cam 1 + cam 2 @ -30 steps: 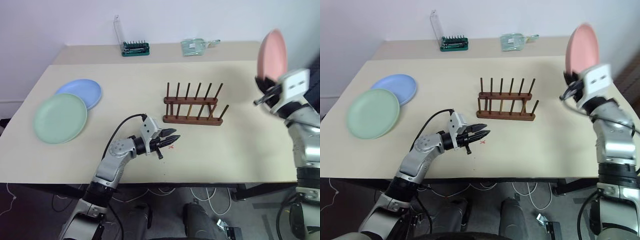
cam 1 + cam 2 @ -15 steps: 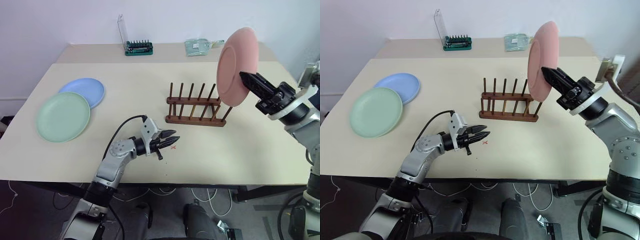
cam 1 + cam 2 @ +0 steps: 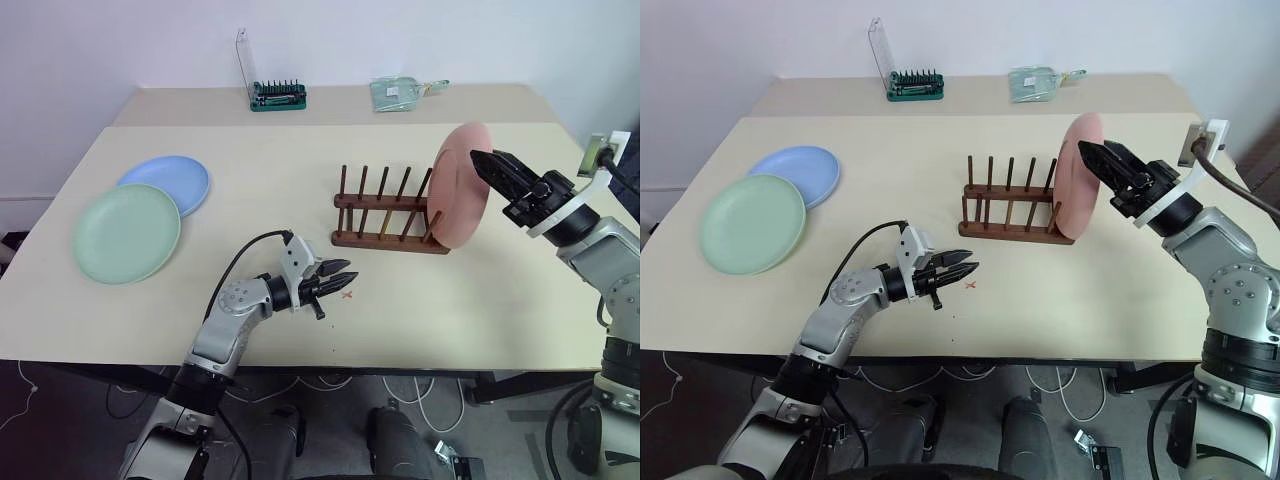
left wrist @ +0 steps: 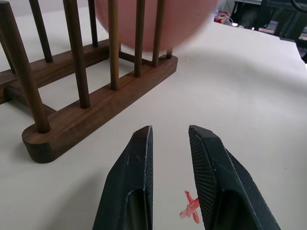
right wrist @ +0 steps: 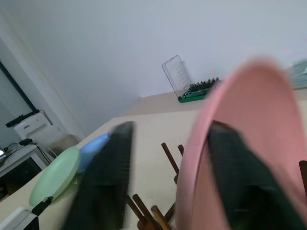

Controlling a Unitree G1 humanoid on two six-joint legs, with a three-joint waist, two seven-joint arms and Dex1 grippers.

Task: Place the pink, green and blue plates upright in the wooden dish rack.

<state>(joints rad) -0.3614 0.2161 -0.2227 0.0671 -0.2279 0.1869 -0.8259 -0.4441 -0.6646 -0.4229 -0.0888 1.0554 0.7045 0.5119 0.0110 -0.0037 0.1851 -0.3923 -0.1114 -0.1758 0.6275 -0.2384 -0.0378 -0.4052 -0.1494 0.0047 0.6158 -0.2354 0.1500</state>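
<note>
It looks like a robot test lab: a plain beige table (image 3: 480, 320) against a bare white wall (image 3: 120, 40), loose cables (image 3: 330, 385) underneath, and a green tool holder (image 3: 277, 96) at the far edge.

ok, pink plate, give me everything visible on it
The pink plate is a plain, round, shallow, matte salmon-pink dish. It stands on edge at the right end of the wooden dish rack, its lower rim down among the end pegs. The right end effector has its open fingers either side of the plate's upper rim; one finger lies against its face. Whether the rack alone already carries it cannot be told.
</note>
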